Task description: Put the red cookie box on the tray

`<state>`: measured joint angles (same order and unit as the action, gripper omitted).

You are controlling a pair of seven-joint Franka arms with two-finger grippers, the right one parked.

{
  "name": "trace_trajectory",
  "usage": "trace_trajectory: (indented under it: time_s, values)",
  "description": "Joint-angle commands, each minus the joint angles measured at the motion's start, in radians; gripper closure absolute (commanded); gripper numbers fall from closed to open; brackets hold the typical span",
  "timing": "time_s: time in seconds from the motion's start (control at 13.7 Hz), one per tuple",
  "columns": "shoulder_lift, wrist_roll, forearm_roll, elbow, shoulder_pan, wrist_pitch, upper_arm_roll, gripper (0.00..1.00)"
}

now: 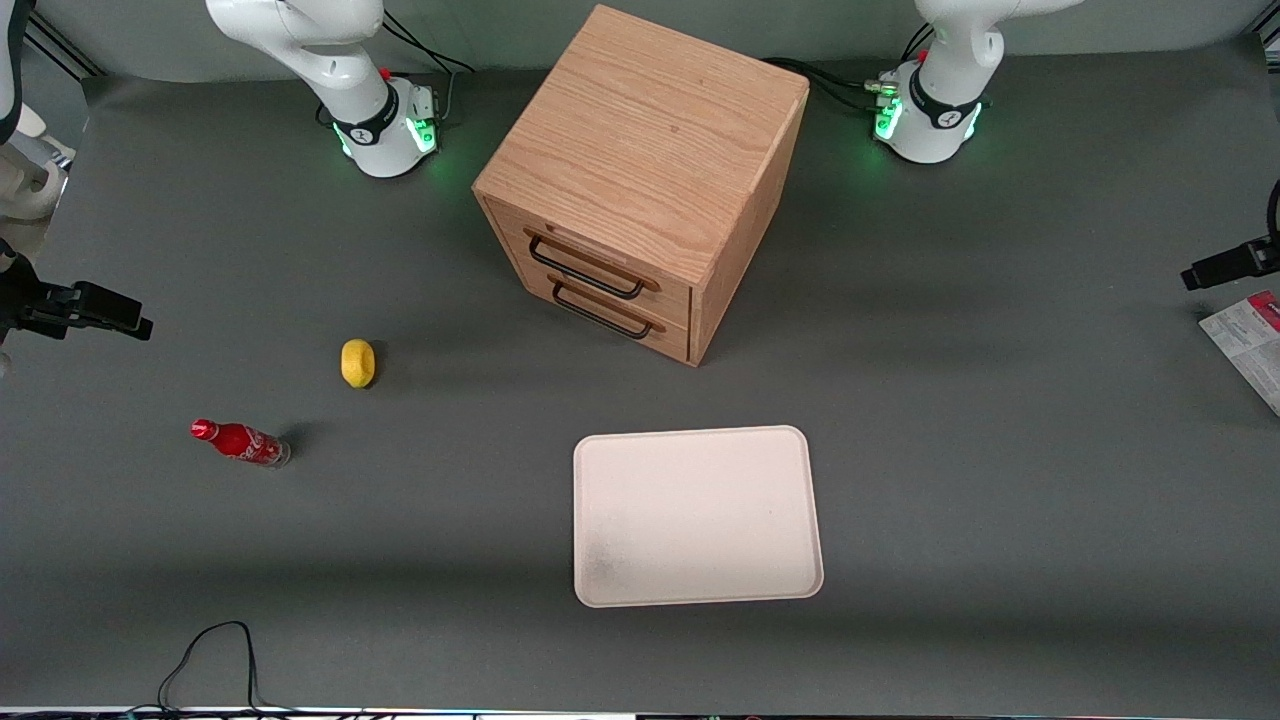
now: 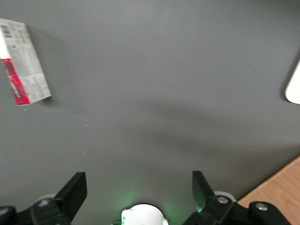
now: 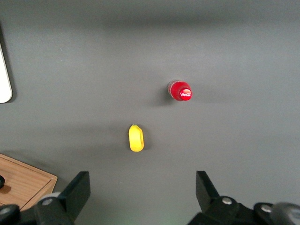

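The red cookie box (image 1: 1250, 340) lies flat on the grey table at the working arm's end, cut off by the edge of the front view. Its white printed face is up, with a red strip along one side (image 2: 23, 63). My left gripper (image 1: 1215, 268) hovers above the table beside the box, a little farther from the front camera. It is open (image 2: 139, 180) with only bare table between its fingers, and it is apart from the box. The cream-white tray (image 1: 700, 515) sits with nothing on it near the table's front middle. One rounded corner of the tray (image 2: 294, 86) shows in the left wrist view.
A wooden two-drawer cabinet (image 1: 640, 180) stands at the table's middle, farther from the front camera than the tray. A yellow lemon (image 1: 358, 362) and a small red cola bottle (image 1: 240, 442) lie toward the parked arm's end. A black cable (image 1: 210, 650) loops at the front edge.
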<state>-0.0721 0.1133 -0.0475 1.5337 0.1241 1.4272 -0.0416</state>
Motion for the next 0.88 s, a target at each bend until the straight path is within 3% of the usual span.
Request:
trace_trajectory:
  time_s: [0.0,0.22,0.8]
  values:
    - [-0.002,-0.017,-0.029,-0.015,0.034,0.01,0.003,0.0]
    - [-0.035,-0.021,-0.098,-0.027,0.034,0.015,0.003,0.0]
    - [-0.074,-0.115,-0.095,-0.058,0.17,0.015,0.003,0.0]
